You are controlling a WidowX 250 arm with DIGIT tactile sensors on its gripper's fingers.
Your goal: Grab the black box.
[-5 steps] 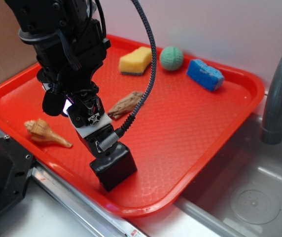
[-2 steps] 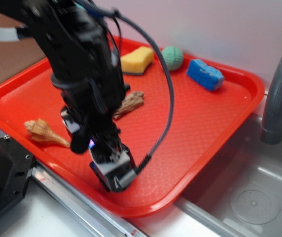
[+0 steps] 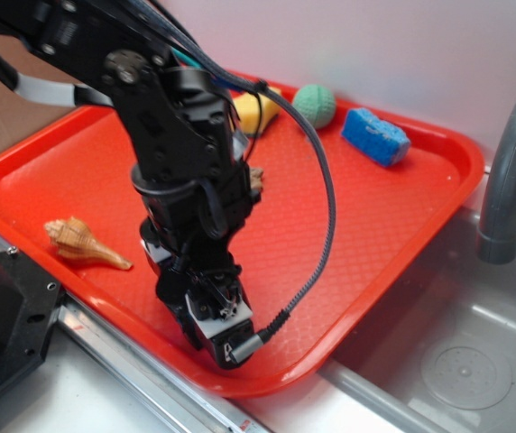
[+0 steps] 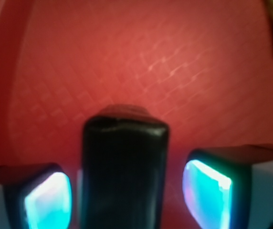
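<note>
The gripper (image 4: 127,191) straddles the box (image 4: 124,167), jaws apart, at the tray's (image 3: 402,216) 6 o'clock edge. Closing and lifting remain.

The exterior view is evenly bright, with soft glare along the red tray's (image 3: 438,153) rim and slight motion blur on the arm. The wrist view is soft throughout; two cyan-glowing pads (image 4: 207,193) flank the blurred black box (image 4: 124,171).

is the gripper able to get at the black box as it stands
Likely yes: in the wrist view the black box sits between the open gripper fingers, with a gap each side and nothing blocking.
</note>
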